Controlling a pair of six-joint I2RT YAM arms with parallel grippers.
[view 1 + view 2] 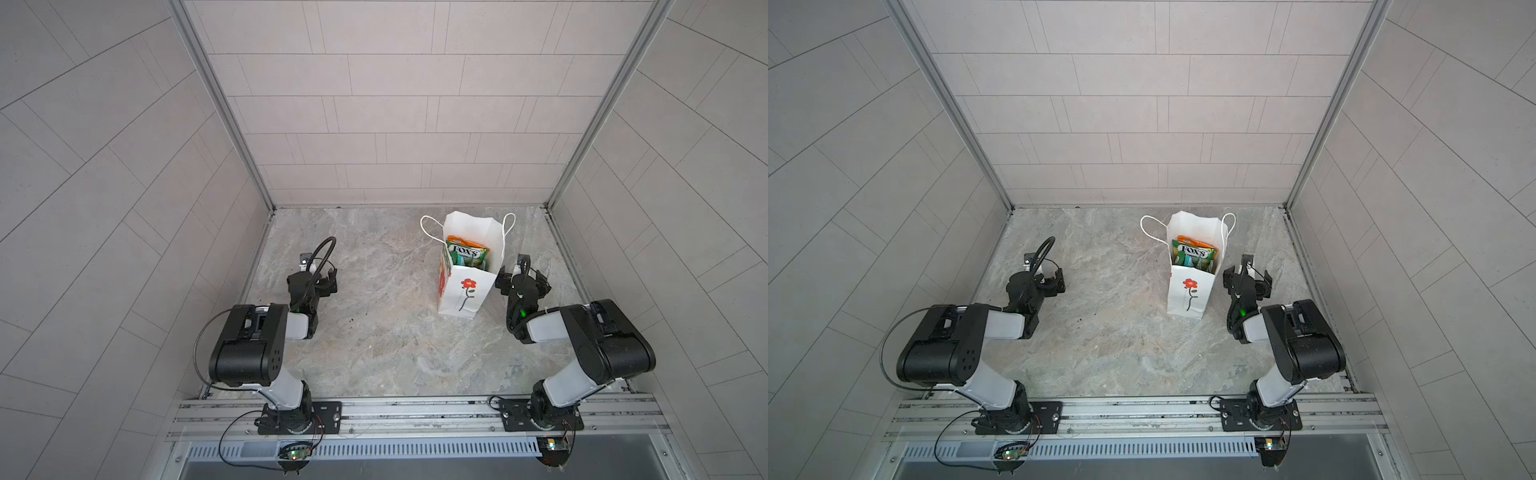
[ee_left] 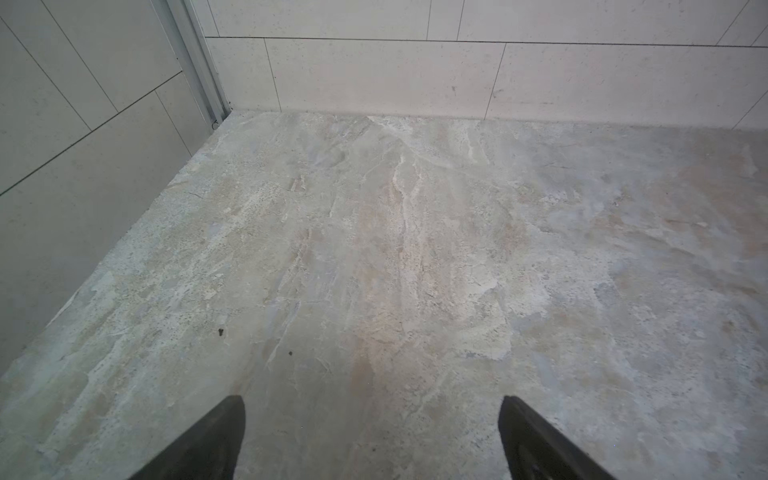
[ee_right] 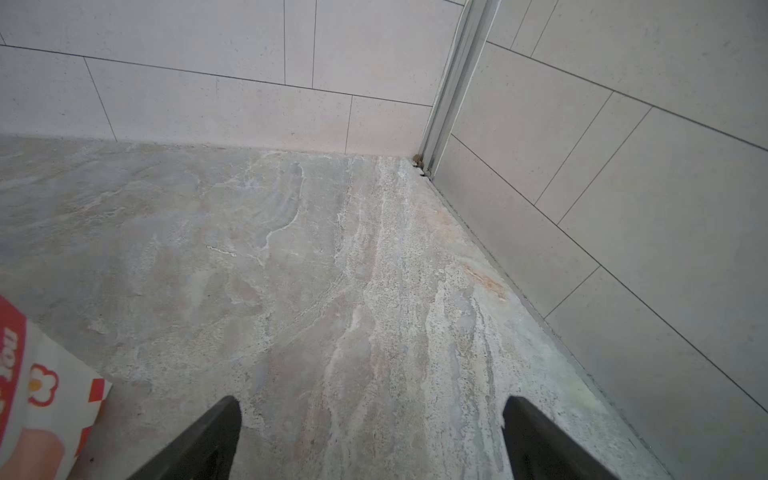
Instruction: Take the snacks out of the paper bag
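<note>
Several snacks (image 1: 467,251) sit inside the paper bag (image 1: 459,297), which stands upright on the right half of the tabletop (image 1: 374,340), toward the far wall. In both top views its mouth gapes open, with a green FOX'S packet in front of an orange one and some teal showing lower down. White cord handles loop out on either side of the mouth. The right fingers (image 3: 203,444) are spread wide with nothing between them, just right of the bag; its red-printed side panel shows at the edge of the right wrist view. The left fingers (image 2: 208,444) are likewise spread and empty, over bare tabletop well left of the bag.
</note>
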